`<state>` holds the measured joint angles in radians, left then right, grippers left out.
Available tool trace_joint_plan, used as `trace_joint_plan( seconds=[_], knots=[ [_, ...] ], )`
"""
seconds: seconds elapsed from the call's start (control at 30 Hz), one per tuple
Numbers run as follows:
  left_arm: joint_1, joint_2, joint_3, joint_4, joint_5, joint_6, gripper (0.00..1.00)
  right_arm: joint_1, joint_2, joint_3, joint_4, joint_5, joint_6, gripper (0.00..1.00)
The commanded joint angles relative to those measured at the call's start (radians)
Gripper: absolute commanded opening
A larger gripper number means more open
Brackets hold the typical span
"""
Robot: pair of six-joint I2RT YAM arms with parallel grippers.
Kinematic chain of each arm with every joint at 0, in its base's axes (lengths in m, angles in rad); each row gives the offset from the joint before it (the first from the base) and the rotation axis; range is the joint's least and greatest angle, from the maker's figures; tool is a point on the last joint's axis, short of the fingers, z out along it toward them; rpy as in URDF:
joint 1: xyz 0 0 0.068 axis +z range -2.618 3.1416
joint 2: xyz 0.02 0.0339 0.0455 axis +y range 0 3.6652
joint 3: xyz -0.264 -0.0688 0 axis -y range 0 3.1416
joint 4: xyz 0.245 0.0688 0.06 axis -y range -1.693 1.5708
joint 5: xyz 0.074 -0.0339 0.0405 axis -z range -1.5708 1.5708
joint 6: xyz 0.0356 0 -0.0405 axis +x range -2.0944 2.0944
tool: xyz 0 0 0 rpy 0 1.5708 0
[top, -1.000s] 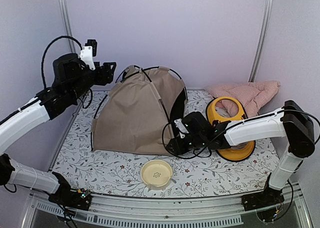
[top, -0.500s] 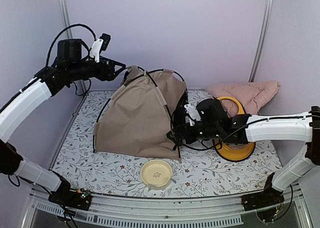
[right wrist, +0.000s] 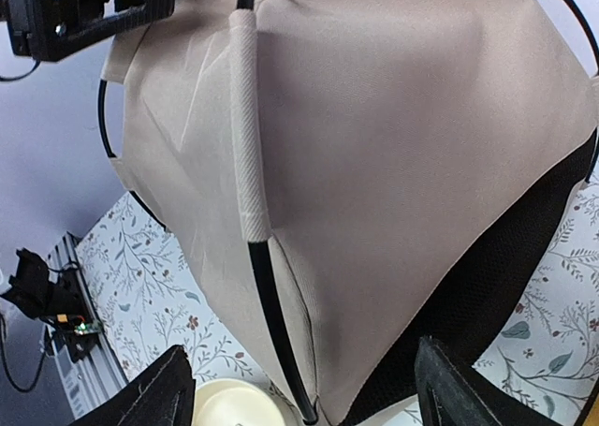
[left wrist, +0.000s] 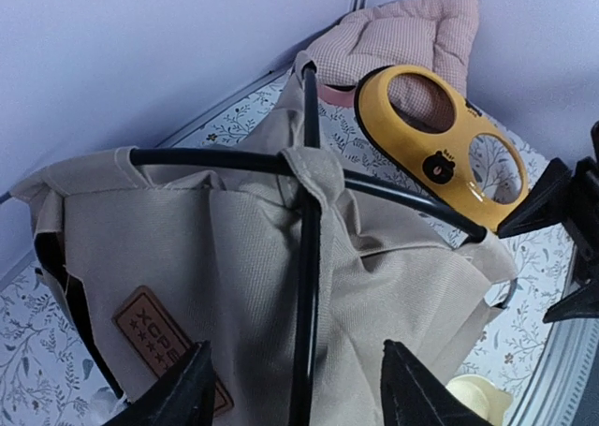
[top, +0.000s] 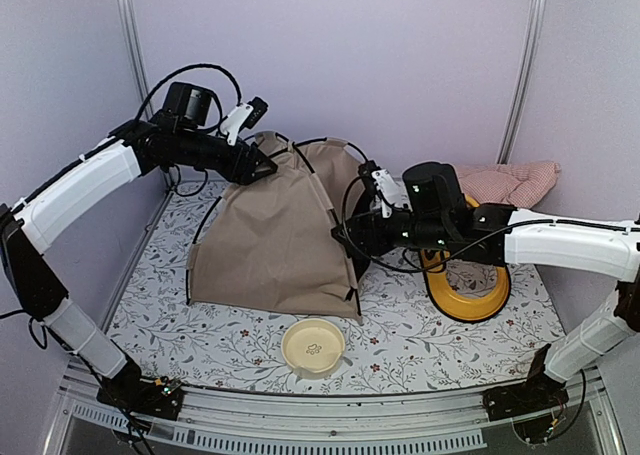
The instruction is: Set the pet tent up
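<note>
The pet tent (top: 265,240) stands as a tan dome with crossed black poles on the floral mat. My left gripper (top: 268,167) hovers open at its top. In the left wrist view the open left gripper (left wrist: 304,393) straddles a black pole (left wrist: 307,257) without touching it, and the brown label patch (left wrist: 159,337) lies beside the left finger. My right gripper (top: 342,241) is open at the tent's right front edge. The right wrist view has the open right gripper (right wrist: 304,398) facing the tan wall (right wrist: 393,145), a pole end (right wrist: 271,332) and the dark doorway mesh (right wrist: 505,295).
A cream bowl (top: 313,346) sits at the mat's front, just below the tent corner. The yellow feeder tray (top: 468,287) lies on the right under my right arm. A pink checked cushion (top: 510,183) rests against the back wall. Walls close in on both sides.
My left arm has swung right and down to the tent's top. My right gripper has risen off the mat along the tent's right edge and opened wider. The tent stands about as wide and tall as before.
</note>
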<state>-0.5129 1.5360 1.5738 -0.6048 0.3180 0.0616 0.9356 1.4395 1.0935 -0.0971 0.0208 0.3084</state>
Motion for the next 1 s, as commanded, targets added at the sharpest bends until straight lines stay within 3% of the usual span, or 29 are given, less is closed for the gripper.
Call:
trace_joint_plan(
  seconds=[0.0,0.13,0.23,0.37,0.67,0.97],
  knots=[
    [-0.035,0.047,0.066,-0.075,-0.065,0.049,0.55,-0.005,0.048,0.079,-0.037,0.014,-0.028,0.76],
    [-0.059,0.061,0.083,-0.088,-0.106,0.068,0.37,-0.005,0.088,0.152,-0.079,0.022,-0.051,0.54],
    [-0.082,0.063,0.081,-0.089,-0.142,0.092,0.26,-0.005,0.120,0.199,-0.099,0.029,-0.069,0.44],
    [-0.105,0.071,0.081,-0.087,-0.153,0.108,0.00,-0.005,0.177,0.279,-0.129,0.040,-0.088,0.28],
    [-0.109,0.066,0.040,-0.064,-0.030,0.105,0.00,-0.004,0.312,0.488,-0.157,0.062,-0.152,0.15],
    [-0.113,0.040,0.009,-0.023,-0.034,0.090,0.00,-0.047,0.482,0.740,-0.206,0.038,-0.203,0.14]
  ],
)
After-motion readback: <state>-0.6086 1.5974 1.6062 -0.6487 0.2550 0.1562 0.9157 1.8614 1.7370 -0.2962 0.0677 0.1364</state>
